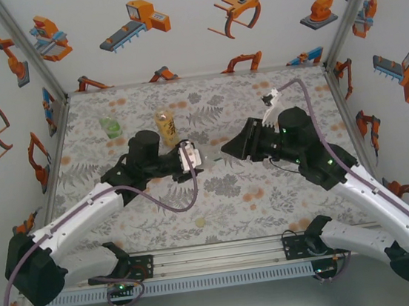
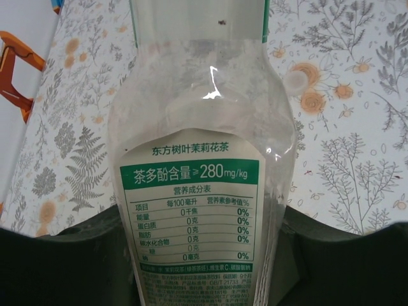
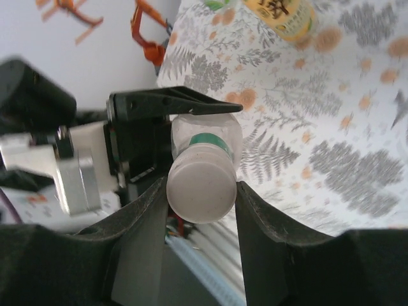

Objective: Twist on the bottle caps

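Sideways, the colourless bottle is held level over mid-table, its long axis running left to right and its neck toward the right gripper, whose jaws pinch the white cap on that neck. The left gripper is clamped tight round the body. The label reads 东方树叶茉莉花茶, 茶多酚含量≥280mg/kg, 营养成分表. The amber bottle and the green bottle stand upright beyond.

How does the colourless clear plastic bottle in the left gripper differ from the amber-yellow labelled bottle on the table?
The colourless clear plastic bottle lies sideways, clamped in the left gripper; the amber-yellow labelled plastic bottle stands upright, untouched. The right gripper pinches the white plastic cap on the colourless bottle; the amber bottle's top is too small to judge. Both are small, labelled plastic bottles.
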You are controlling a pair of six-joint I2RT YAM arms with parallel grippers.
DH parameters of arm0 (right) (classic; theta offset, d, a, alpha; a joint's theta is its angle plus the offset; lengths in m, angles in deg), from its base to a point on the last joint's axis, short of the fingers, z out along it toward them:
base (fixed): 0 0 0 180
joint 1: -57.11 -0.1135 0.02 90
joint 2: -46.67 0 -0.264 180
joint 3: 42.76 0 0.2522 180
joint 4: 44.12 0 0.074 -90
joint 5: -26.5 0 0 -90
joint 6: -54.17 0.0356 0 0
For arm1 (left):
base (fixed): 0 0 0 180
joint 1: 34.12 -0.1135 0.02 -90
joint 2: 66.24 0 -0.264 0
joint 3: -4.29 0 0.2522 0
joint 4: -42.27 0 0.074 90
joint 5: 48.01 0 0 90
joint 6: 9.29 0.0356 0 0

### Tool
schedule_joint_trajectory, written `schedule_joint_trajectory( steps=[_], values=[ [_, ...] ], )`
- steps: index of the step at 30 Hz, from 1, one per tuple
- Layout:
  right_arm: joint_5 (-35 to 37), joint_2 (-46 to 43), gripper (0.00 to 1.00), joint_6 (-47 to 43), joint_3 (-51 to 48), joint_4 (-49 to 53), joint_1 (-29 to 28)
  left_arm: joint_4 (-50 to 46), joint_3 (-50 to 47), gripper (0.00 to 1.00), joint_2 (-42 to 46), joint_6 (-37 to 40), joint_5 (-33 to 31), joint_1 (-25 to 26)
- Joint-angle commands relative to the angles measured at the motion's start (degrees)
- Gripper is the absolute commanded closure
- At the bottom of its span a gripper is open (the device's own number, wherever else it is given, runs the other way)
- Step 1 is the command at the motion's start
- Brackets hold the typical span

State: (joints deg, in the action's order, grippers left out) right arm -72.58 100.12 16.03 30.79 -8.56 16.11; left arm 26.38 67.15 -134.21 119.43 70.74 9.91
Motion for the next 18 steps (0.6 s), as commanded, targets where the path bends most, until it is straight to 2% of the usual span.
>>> schedule_joint_trajectory(
  steps=[1,7,12,13,15,18],
  values=[
    [-0.26,0.96,1.00,19.58,-2.17,5.09,-0.84,5.81,1.65,1.00,-1.60,-1.44,-3.16,0.91],
    [2.36,0.19,1.00,21.64,-2.83,6.74,-0.84,5.64,1.62,1.00,-2.86,-0.49,-3.24,1.76],
    [3.81,-0.26,0.99,18.74,-1.50,8.21,-0.84,4.67,1.56,1.00,-2.58,-0.14,-2.74,1.83],
    [3.76,-0.10,0.92,17.69,-1.11,8.19,-0.84,4.28,1.68,1.00,-2.36,-0.08,-2.69,1.89],
    [3.23,0.08,0.69,14.97,-0.25,7.51,-0.84,3.40,1.87,1.00,-2.15,-0.04,-2.74,1.87],
    [2.67,-0.05,0.53,9.25,1.00,7.09,-0.85,2.49,1.92,1.00,-1.51,-0.60,-2.74,1.98]
  ],
)
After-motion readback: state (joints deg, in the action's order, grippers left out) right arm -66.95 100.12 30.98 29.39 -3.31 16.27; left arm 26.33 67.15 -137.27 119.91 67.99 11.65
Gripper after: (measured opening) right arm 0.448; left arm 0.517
